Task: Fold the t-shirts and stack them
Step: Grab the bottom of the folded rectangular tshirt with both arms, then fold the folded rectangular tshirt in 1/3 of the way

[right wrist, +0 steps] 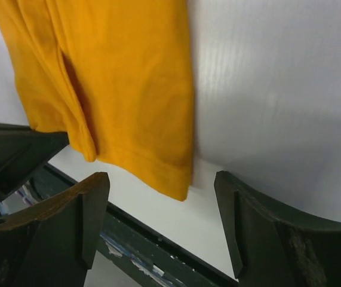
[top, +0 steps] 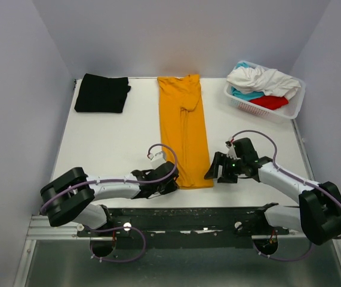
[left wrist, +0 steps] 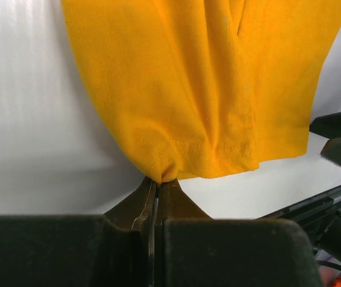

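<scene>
The left gripper [left wrist: 158, 182] has its jaws pressed together on a small pinch of the near-left hem corner of the mustard-orange t-shirt [top: 185, 128]; the cloth bunches at the fingertips. The right gripper [right wrist: 161, 182] has its jaws apart, one finger on either side of the near-right hem corner, with nothing clamped. The shirt lies as a narrow folded strip down the middle of the table [top: 110, 143], hem toward the arms. Probable faults are as follows. The left pinch is shallow, so the hem may slip free under load. If the right jaws close too high or too far out, they will miss the corner or catch only the top layer, and the strip will open. A lift with one corner held would skew the fold and drag the cloth sideways. Because the strip is narrow, the two grippers work close together and contact between them is possible. The folded black t-shirt [top: 101, 94] and the basket [top: 251, 107] stand well apart at the far corners and are unlikely to interfere.
</scene>
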Robot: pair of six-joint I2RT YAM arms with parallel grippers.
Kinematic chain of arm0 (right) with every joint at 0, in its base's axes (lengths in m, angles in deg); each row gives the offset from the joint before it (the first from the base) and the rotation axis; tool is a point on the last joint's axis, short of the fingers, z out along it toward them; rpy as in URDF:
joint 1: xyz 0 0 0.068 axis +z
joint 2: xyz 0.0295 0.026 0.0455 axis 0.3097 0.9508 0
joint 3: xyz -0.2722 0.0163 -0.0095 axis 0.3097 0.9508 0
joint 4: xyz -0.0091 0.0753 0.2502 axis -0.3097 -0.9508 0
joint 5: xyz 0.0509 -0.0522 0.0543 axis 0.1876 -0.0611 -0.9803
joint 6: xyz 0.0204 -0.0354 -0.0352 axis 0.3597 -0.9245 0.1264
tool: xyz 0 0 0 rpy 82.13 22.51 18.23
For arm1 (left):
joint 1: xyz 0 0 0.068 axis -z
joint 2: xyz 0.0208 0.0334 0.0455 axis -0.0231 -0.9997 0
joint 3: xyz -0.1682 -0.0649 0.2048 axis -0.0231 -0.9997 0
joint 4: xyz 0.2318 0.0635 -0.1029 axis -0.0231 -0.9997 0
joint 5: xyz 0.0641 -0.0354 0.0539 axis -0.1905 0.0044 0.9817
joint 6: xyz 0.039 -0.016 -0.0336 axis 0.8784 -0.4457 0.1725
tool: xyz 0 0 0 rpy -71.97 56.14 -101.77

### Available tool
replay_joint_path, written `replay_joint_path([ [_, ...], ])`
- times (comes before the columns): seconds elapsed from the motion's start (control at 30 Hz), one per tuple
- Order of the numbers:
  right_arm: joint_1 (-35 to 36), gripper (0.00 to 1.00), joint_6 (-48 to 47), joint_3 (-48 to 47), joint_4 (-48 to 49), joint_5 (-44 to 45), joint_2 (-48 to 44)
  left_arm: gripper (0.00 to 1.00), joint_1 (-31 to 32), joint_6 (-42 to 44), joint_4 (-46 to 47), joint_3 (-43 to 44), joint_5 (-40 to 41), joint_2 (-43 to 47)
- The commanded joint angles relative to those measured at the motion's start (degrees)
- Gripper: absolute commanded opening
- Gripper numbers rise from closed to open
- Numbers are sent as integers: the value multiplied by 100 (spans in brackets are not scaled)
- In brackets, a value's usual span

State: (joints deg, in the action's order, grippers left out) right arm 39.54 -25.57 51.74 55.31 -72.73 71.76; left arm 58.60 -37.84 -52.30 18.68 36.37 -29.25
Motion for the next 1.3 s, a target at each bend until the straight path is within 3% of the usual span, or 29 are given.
replay_joint_path([
  [0.0, 249, 78, 19, 277, 197, -355, 49, 0, 334, -206, -260, -78, 185, -201],
  [0.13, 332, 67, 199, 429, 232, 282, 190, 0, 465, -275, -295, -75, 303, -256],
  [0.27, 362, 27, 286, 449, 132, 421, 229, 0, 489, -352, -437, -104, 406, -160],
  [0.33, 385, 20, 279, 390, -63, 422, 109, 0, 550, -373, -520, -144, 493, -20],
  [0.53, 476, 17, 88, 221, -892, -176, -361, 0, 1197, -356, -1159, 37, 630, 254],
  [0.67, 587, 16, 260, 170, -1297, -76, -831, 0, 1605, -462, -1758, 289, 698, 348],
  [0.87, 599, 16, 287, -216, -1243, 191, -1121, 0, 1601, -192, -1755, 416, 1071, 936],
  [1.03, 601, 15, 509, -774, -680, 727, -683, 0, 931, 818, -1269, 694, 1134, 1301],
  [1.27, 601, 15, 719, -1888, -229, 1718, 328, 0, -423, 2171, -1124, 1486, 690, 921],
])
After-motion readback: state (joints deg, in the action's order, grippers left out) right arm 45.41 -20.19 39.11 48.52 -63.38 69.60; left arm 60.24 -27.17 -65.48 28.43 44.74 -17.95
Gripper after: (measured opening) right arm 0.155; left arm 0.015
